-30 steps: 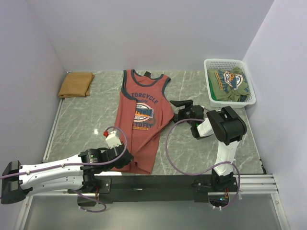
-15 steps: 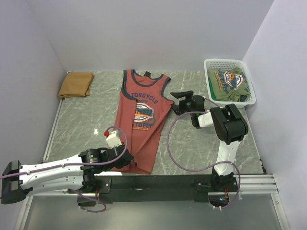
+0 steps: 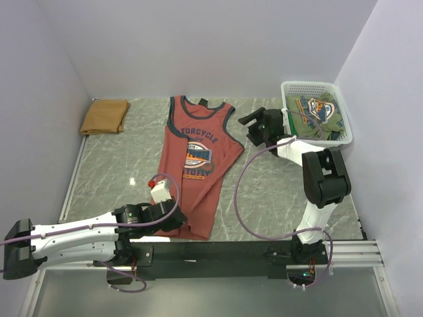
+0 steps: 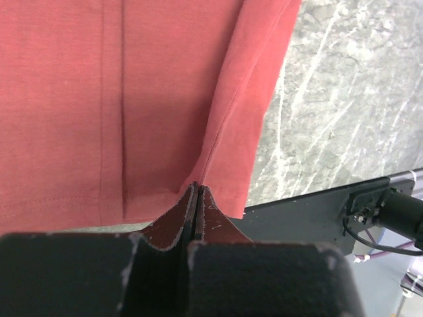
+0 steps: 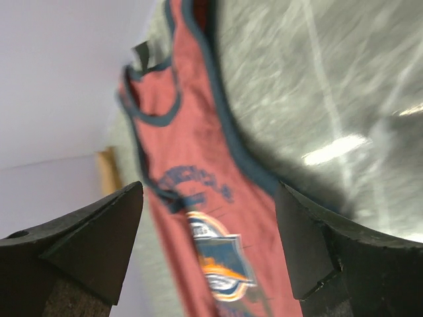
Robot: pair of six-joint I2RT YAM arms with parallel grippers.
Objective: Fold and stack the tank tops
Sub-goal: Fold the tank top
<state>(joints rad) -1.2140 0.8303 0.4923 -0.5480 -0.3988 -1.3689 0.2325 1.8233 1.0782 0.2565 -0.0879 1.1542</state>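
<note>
Blurred rust-red tank top [image 5: 192,139], right wrist view

Bright, even light from above leaves only soft shadows in the overhead view, the left wrist view is sharp, and the right wrist view is smeared with blur across the rust-red printed tank top [image 5: 192,178], with a white glare streak on the grey marbled tabletop [image 5: 370,79] at right.
</note>
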